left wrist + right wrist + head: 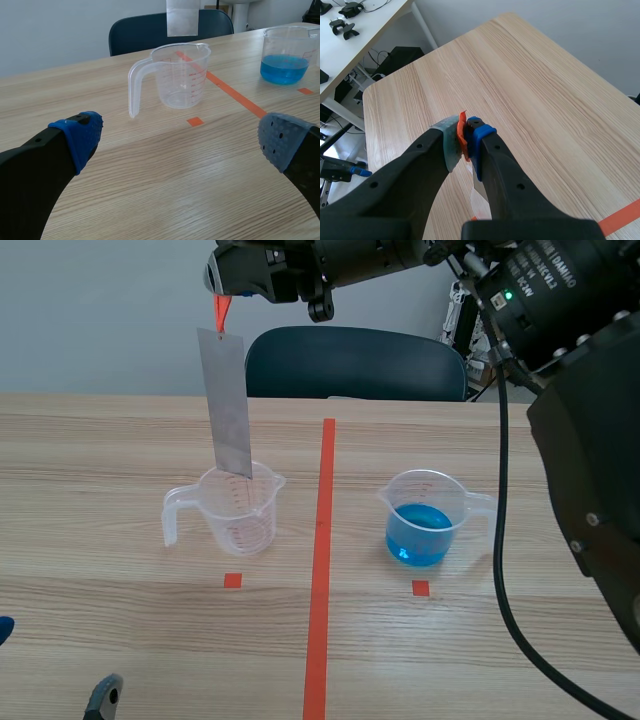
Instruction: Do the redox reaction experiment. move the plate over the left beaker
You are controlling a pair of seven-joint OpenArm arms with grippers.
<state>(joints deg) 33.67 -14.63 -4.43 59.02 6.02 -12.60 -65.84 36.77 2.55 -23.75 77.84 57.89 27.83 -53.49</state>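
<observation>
Right gripper is pinching the orange tab atop the plate, which is hanging upright over the left beaker, its lower edge just above the mouth. I'm judging the carry nearly done; next I'm wanting it centred over that mouth and plumb. Left gripper is sitting wide open, short of the beaker.

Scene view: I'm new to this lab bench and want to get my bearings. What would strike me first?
A grey metal plate hangs by an orange tab from the right gripper, over the empty beaker left of the red tape line. Right of that line stands a beaker of bright blue liquid. The left gripper is open, low over the table.
</observation>
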